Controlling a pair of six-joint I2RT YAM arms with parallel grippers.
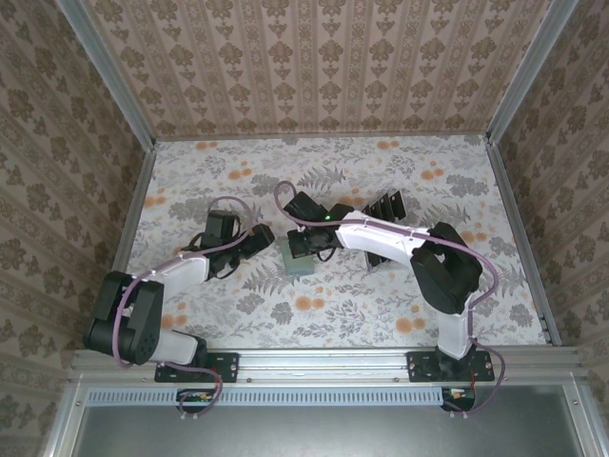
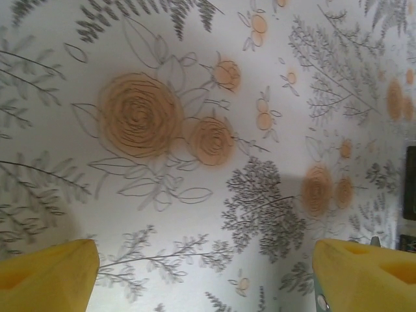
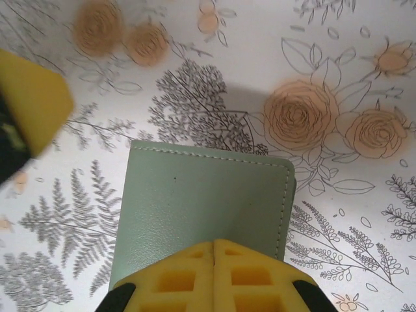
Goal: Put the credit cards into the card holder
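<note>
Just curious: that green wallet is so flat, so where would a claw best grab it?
Probably by an edge. The wallet is flat, so only its thin stitched rim offers a pinch; coming from above, one finger must slip under that edge.

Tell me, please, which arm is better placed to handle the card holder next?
Right, probably. The right hand already holds the card holder, while the left hand is open over bare tablecloth beside it.

Even, soft light from overhead leaves the counter (image 1: 381, 314) bright with only faint shadows and no glare. Both wrist views blur at their near edges, where yellow fingers (image 3: 214, 279) go soft.
</note>
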